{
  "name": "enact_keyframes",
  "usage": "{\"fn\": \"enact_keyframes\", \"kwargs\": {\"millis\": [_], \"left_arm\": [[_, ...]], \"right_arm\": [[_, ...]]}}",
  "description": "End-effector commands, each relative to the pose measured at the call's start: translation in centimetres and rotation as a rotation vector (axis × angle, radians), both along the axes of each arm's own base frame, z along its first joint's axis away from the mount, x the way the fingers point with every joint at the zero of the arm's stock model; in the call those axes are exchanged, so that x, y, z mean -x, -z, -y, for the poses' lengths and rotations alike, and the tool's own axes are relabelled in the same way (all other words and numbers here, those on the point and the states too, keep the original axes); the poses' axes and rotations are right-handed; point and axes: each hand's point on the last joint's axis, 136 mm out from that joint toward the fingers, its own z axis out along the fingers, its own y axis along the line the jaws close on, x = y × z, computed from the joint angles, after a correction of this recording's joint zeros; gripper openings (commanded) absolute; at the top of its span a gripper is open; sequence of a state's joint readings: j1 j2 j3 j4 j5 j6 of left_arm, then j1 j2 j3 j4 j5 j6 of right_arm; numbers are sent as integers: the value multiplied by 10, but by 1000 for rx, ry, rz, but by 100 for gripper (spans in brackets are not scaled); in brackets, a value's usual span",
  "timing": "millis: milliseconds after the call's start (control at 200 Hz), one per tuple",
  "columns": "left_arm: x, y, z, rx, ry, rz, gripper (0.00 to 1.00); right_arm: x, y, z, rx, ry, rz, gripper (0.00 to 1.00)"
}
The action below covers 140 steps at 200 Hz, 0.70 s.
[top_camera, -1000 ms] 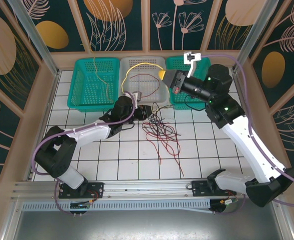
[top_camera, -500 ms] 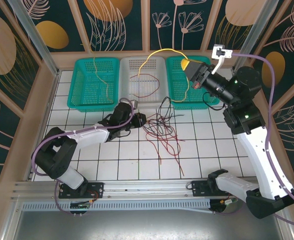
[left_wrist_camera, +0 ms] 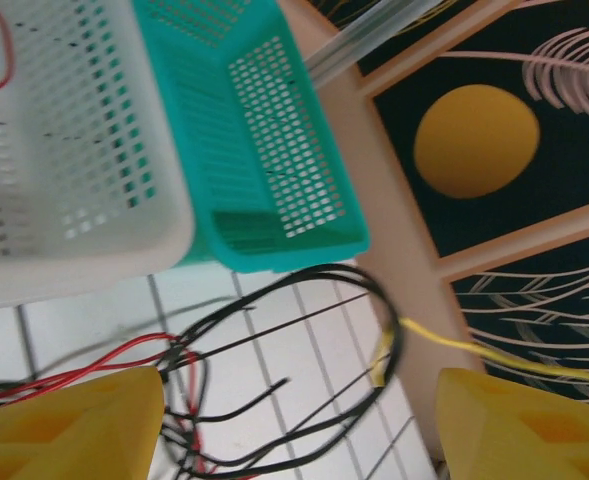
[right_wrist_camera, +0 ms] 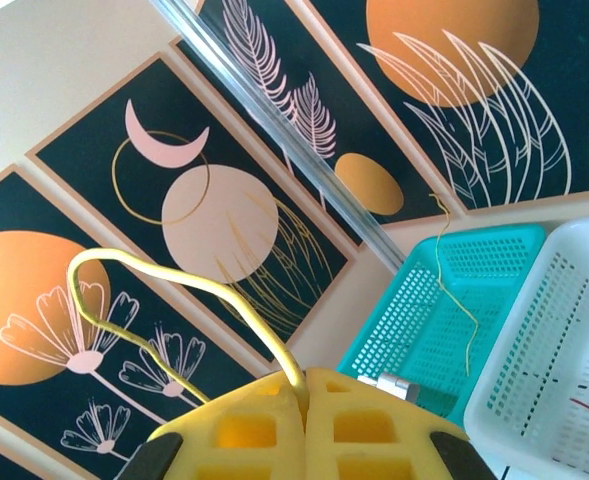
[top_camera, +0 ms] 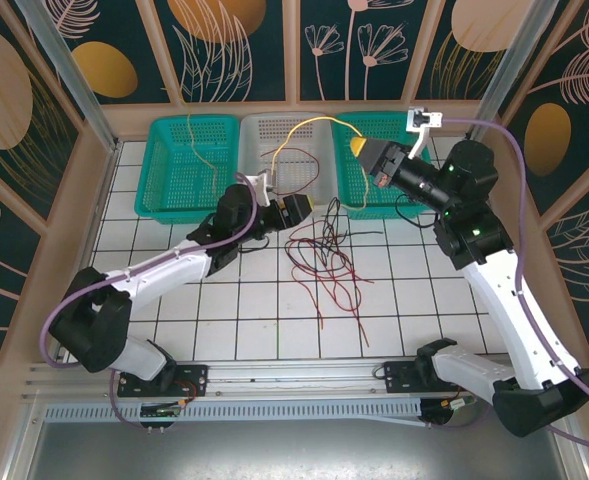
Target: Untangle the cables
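The cables lie as a loose tangle of red and black wires [top_camera: 319,258] on the white tiles. A yellow cable [top_camera: 292,128] arcs from my right gripper [top_camera: 362,148] over the white basket and down beside my left gripper [top_camera: 292,210]. In the right wrist view the right gripper [right_wrist_camera: 304,388] is shut on that yellow cable [right_wrist_camera: 174,278]. My left gripper [left_wrist_camera: 299,420] stands open just above the tangle's far edge. Black loops [left_wrist_camera: 304,385], a red wire [left_wrist_camera: 74,368] and the yellow cable [left_wrist_camera: 474,350] lie between and beyond its fingers, and nothing is pinched.
Three baskets line the back wall: teal [top_camera: 189,170] with a thin yellow wire [top_camera: 202,150], white [top_camera: 274,140] with a red wire [top_camera: 296,165], and teal [top_camera: 369,185] under the right gripper. Patterned walls and metal posts enclose the tiled floor [top_camera: 244,310].
My left gripper has opened and lifted slightly back toward the baskets. My right gripper swung right with the yellow cable, then came back a little left.
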<state>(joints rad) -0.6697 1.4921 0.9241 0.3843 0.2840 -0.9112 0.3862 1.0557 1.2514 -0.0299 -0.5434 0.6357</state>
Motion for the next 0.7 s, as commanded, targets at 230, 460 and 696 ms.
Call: {"fn": "enact_keyframes", "kwargs": {"millis": [230,460,696], "left_arm": [[-3,-13,44,66,109,-14,80],[-2,15,57,23,138,-71,76],[1,52,50,-97,124,-146,60]], "right_arm": [[16,-8,-23,-28,-105,55,0],[19,-8,-36,-10,-143,67,0],[22,-20,-35,21,-123,111,0]]}}
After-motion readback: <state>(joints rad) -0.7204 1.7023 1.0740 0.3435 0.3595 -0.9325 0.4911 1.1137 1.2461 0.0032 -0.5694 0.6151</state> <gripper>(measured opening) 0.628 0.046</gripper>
